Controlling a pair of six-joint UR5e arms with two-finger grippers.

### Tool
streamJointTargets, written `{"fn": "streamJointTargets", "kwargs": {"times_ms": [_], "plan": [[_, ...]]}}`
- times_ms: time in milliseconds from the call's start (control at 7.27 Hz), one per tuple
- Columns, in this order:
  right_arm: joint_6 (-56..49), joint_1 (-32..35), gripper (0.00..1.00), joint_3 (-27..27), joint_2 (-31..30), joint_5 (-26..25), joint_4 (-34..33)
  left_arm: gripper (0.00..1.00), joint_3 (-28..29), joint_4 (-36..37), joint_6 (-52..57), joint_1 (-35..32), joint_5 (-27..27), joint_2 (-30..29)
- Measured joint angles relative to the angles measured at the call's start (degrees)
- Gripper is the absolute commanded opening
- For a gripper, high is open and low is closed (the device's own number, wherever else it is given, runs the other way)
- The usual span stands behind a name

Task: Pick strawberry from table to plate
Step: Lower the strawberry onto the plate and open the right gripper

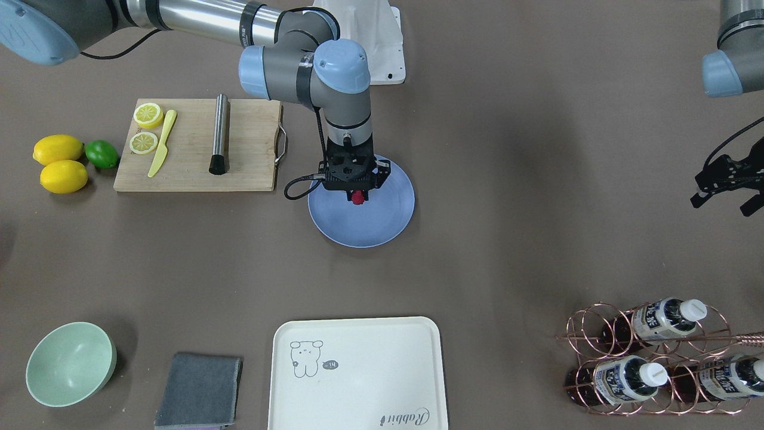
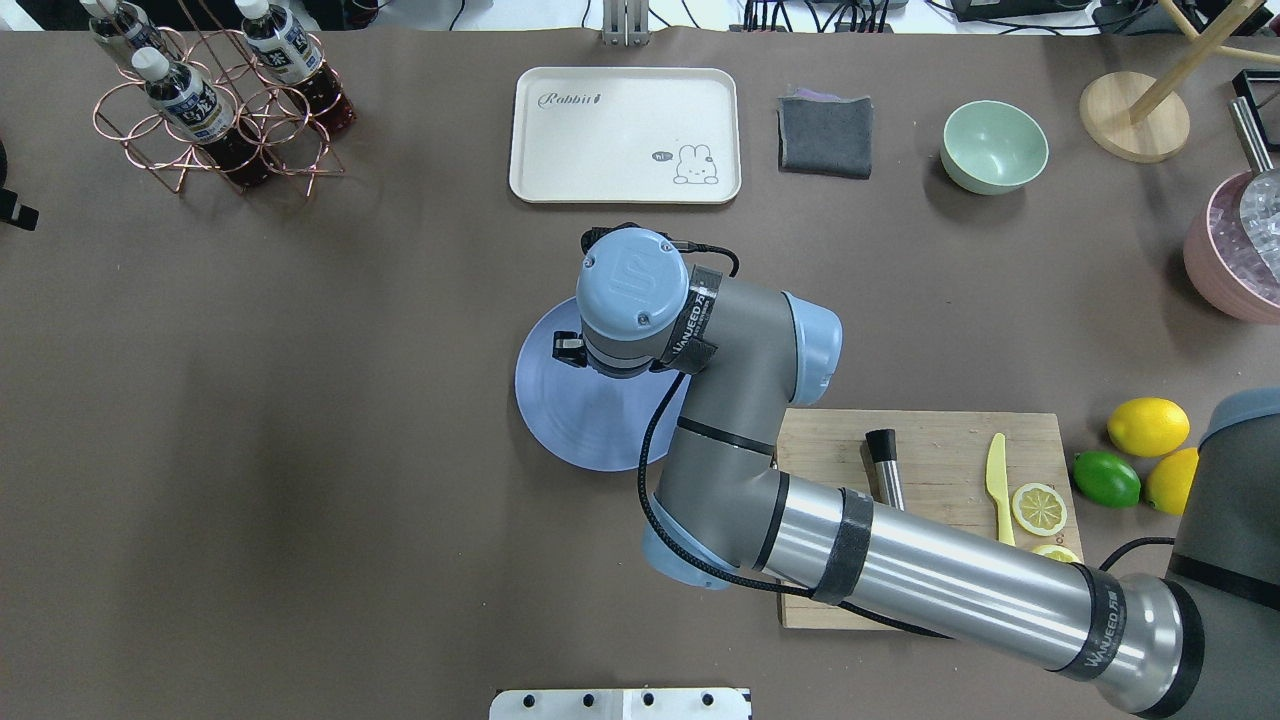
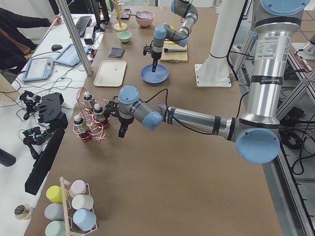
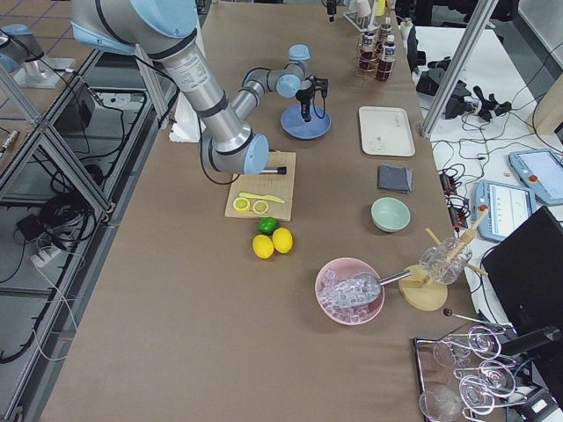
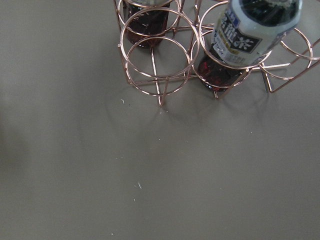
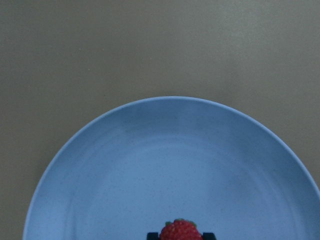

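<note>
The right gripper [image 1: 357, 192] points straight down with its jaws clamped on the strawberry [image 1: 357, 198]. In the right wrist view the berry shows at the bottom edge, pinched between two dark tips. It hangs over the middle of the blue plate [image 1: 382, 224]. It does not touch the plate yet and still has air under it.

That gap is the main risk. If the jaws part while the berry is clear of the surface, it is likely to bounce and roll, being small and rounded. The plate looks shallow, with a low rim that would do little to stop it, so it could end back on the table [image 1: 507, 251]. The bumpy skin may also cling to one jaw, so that the berry is dragged sideways or lifted away as the arm rises. Pressing lower to be safe could push the plate and slide it.

The cutting board [image 1: 191, 149] lies just beside the plate, close enough to matter only if the wrist swings that way on retreat.

The left gripper [image 1: 725, 182] hangs well apart, near the bottle rack [image 5: 160, 65]. Its jaws are open, and it poses no evident hazard.
</note>
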Motion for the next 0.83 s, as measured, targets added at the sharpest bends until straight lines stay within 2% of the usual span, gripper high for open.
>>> {"fn": "streamJointTargets", "kwargs": {"times_ms": [138, 275, 688, 826], "plan": [[0.0, -0.1, 0.48, -0.9, 0.2, -0.1, 0.9, 0.98, 0.2, 0.0, 0.0, 0.0, 0.0, 0.0], [0.1, -0.2, 0.99, -1.4, 0.2, -0.1, 1.2, 0.98, 0.4, -0.1, 0.0, 0.0, 0.0, 0.0], [1.7, -1.1, 1.0, -0.7, 0.2, -0.2, 1.1, 0.98, 0.4, -0.1, 0.0, -0.1, -0.1, 0.1], [2.0, -0.7, 1.0, 1.3, 0.1, 0.1, -0.4, 0.98, 0.3, -0.1, 0.0, -0.1, -0.1, 0.1]]}}
